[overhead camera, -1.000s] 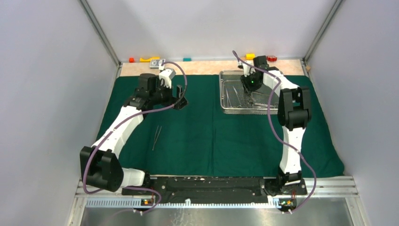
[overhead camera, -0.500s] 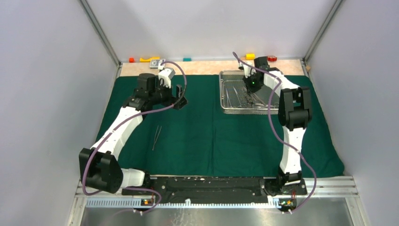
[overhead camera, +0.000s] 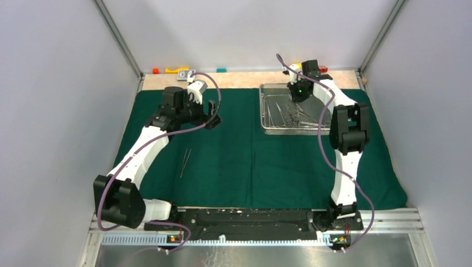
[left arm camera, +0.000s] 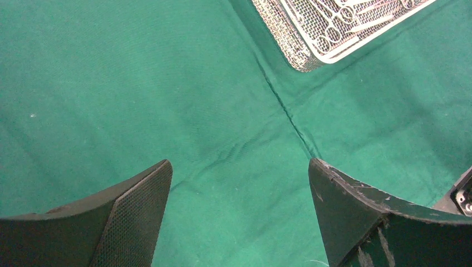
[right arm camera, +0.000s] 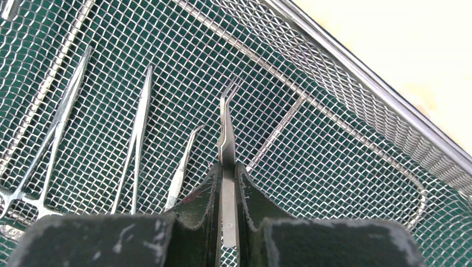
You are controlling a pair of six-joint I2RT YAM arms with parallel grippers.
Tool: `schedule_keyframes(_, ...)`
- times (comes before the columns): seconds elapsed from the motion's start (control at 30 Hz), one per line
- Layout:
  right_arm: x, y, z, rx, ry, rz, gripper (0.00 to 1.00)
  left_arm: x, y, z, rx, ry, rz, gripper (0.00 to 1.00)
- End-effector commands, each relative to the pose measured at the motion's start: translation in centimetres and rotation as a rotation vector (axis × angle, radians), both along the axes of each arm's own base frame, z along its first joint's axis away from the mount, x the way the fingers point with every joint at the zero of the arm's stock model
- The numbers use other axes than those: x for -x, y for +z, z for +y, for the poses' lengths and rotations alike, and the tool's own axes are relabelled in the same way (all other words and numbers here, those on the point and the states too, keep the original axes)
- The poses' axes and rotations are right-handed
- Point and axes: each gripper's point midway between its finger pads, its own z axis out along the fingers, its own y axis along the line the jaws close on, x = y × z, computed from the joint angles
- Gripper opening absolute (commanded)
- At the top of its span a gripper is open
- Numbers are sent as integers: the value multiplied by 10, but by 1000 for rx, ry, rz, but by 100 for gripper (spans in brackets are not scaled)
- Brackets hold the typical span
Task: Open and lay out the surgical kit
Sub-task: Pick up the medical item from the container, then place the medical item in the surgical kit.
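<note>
The dark green cloth [overhead camera: 234,150] lies spread over the table. The silver wire-mesh tray [overhead camera: 266,129] stands on it at the back right and holds several steel instruments [overhead camera: 281,114]. One pair of tweezers [overhead camera: 185,162] lies on the cloth at the left. My right gripper [overhead camera: 299,90] is over the tray's far side, shut on a fork-tipped retractor [right arm camera: 225,139] held above the mesh [right arm camera: 334,150]. My left gripper [left arm camera: 239,172] is open and empty above bare cloth [left arm camera: 139,83], left of the tray's corner [left arm camera: 300,53].
Small coloured blocks [overhead camera: 177,70] sit on the bare table strip behind the cloth. Clamps and tweezers [right arm camera: 136,133] lie in the tray left of my right fingers. A fold [left arm camera: 286,111] runs across the cloth. Grey walls close in both sides.
My right gripper has moved toward the tray's far edge and risen, carrying the fork-tipped retractor. The left arm has not moved.
</note>
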Motion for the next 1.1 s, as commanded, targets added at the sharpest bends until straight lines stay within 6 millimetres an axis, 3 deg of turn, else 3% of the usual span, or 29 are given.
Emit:
schedule_keyframes(0.0, -15, 72, 4, -44, -7, -152, 0, -7, 14, -1, -2, -8, -72, 96)
schedule_keyframes(0.13, -8, 88, 16, -121, 16, -167, 0, -9, 17, -5, 7, -33, -90, 96)
schedule_keyframes(0.27, 6, 118, 38, -260, 58, -191, 0, -7, 26, -19, 62, -110, -114, 95)
schedule_keyframes(0.4, 39, 161, 73, -482, 165, -194, 0, -5, 38, -39, 124, -169, -104, 93)
schedule_keyframes(0.5, 65, 181, 95, -602, 207, -193, 0, -5, 48, -55, 165, -187, -90, 90)
schedule_keyframes(0.83, 135, 210, 156, -689, 244, -289, 0, -14, 88, -115, 365, -182, 25, 83)
schedule_keyframes(1.07, 165, 221, 172, -718, 288, -326, 0, -25, 100, -125, 419, -158, 1, 74)
